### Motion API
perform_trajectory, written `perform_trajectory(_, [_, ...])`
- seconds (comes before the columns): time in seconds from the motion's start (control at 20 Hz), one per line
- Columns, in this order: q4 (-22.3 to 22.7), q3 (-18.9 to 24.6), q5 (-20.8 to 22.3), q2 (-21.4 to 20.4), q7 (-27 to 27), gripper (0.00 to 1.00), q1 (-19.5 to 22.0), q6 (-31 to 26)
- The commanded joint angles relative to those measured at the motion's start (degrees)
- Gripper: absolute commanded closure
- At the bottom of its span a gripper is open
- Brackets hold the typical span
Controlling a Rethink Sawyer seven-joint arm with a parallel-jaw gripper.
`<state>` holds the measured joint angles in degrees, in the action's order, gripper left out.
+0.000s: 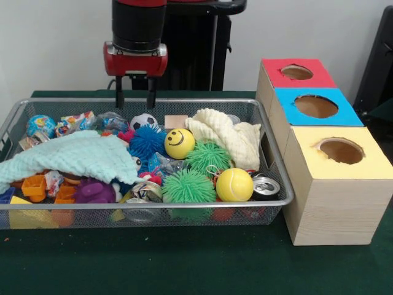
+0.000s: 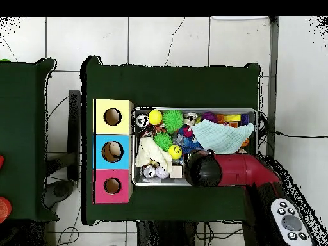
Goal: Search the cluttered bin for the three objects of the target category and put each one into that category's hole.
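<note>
A wire mesh bin (image 1: 279,184) is filled with balls, spiky green balls, cloths, a can and toys; the gripper (image 1: 136,92) is held spread and empty above its far edge; red, blue and yellow boxes (image 1: 334,184) with holes are set beside it

**Colours in and beside the bin**

The tabletop (image 1: 184,264) was dark green; the wire bin (image 1: 270,153) silver; the boxes' tops were red (image 1: 273,77), blue (image 1: 288,114) and yellow (image 1: 307,160). Inside lay a yellow smiley ball (image 1: 179,143), two green spiky balls (image 1: 188,186), a blue spiky ball (image 1: 146,141), a mint cloth (image 1: 67,157), a cream cloth (image 1: 224,135) and a black-and-white football (image 1: 144,121).
</note>
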<state>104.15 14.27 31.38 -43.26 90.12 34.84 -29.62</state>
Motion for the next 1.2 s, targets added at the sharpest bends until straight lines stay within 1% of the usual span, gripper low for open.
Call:
perform_trajectory(0.05, [-0.47,5.23,6.11,2.23,-9.01,0.0,4.39,1.97])
perform_trajectory(0.15, [-0.09,5.88,6.96,1.76,-10.66,0.0,6.45,0.96])
perform_trajectory(0.25, [1.07,5.91,7.57,0.53,-11.09,0.0,7.67,0.02])
perform_trajectory(0.3, [2.04,5.73,8.05,-0.15,-10.79,0.0,8.2,0.17])
perform_trajectory(0.4, [3.04,5.82,9.11,-0.02,-10.43,0.0,9.3,0.67])
perform_trajectory(0.6, [3.66,6.48,11.97,1.74,-10.73,0.0,12.53,2.45])
perform_trajectory(0.8, [3.78,7.16,13.8,3.13,-11.12,0.0,15.35,2.43])
perform_trajectory(0.95, [3.66,6.67,16.21,4.88,-9.2,0.0,15.67,4.21])
perform_trajectory(1.1, [2.66,5.32,19.5,7.64,-6.7,0.0,15.28,6.3])
perform_trajectory(1.2, [2.67,5.34,20.1,8.09,-5.83,0.0,15.38,6.33])
